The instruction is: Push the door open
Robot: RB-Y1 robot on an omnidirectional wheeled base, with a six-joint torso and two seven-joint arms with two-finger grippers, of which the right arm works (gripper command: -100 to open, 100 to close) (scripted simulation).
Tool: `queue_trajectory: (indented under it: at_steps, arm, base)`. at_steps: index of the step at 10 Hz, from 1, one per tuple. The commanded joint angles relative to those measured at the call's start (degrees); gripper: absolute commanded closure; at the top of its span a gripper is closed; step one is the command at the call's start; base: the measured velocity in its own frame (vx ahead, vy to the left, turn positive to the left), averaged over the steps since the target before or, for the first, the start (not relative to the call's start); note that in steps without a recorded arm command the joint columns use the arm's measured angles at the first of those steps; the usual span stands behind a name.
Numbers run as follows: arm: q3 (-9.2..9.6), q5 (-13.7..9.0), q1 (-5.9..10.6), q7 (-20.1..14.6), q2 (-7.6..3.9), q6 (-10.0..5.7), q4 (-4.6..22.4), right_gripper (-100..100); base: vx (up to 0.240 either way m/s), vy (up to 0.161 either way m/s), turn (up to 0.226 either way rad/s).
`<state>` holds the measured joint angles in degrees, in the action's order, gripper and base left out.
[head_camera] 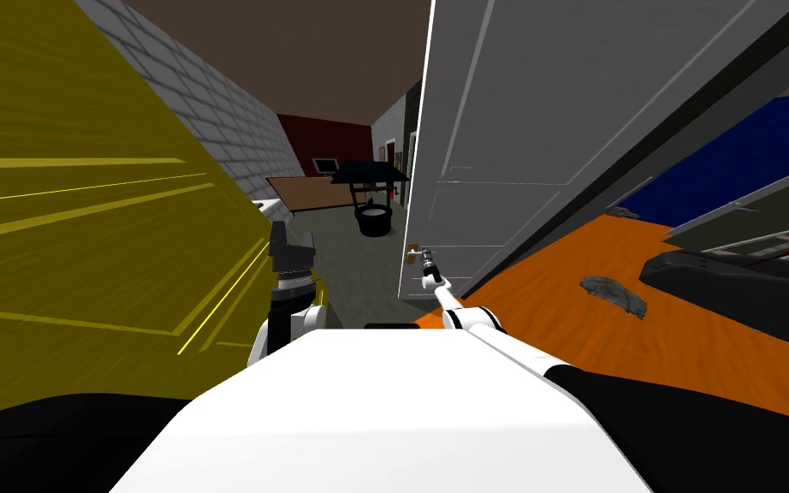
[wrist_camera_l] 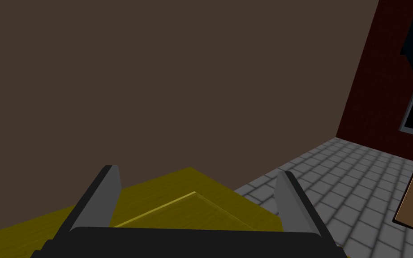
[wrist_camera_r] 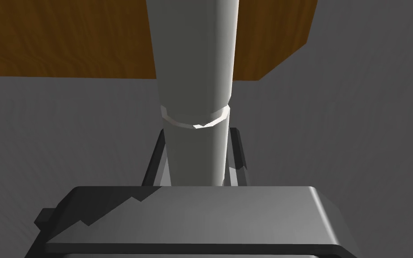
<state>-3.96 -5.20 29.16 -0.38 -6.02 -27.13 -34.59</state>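
The grey door [head_camera: 504,128] stands ajar at centre-right, its free edge turned toward the robot, with a corridor showing to its left. A yellow panel [head_camera: 85,214] stands close on the left.

The right arm reaches forward to the door's edge, and the right gripper [head_camera: 428,269] is on the handle [head_camera: 414,252]. From the wrist, its fingers [wrist_camera_r: 238,152] are pinched tight on the pale round handle. The handle runs straight out from between them, long axis in line with the gripper, with the door's grey face just behind.

The left gripper [head_camera: 290,248] hangs raised beside the yellow panel, well apart from the door, blades spread wide and holding nothing.

So it looks like the right arm's job. The door leaf lies right and far of the grip, and the push likely goes that way.
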Motion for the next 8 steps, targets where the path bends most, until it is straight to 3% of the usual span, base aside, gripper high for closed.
queue_trajectory:
  at_steps: [1, 8]
  arm:
    - [-1.24, -0.3, -0.08, 0.6, -0.27, 0.13, -0.4, 100]
    - [-4.25, -1.2, -0.36, 1.7, -0.64, 0.01, -0.2, 100]
  base:
    - [0.122, 0.085, -0.048]
    - [0.124, 0.120, -0.060]
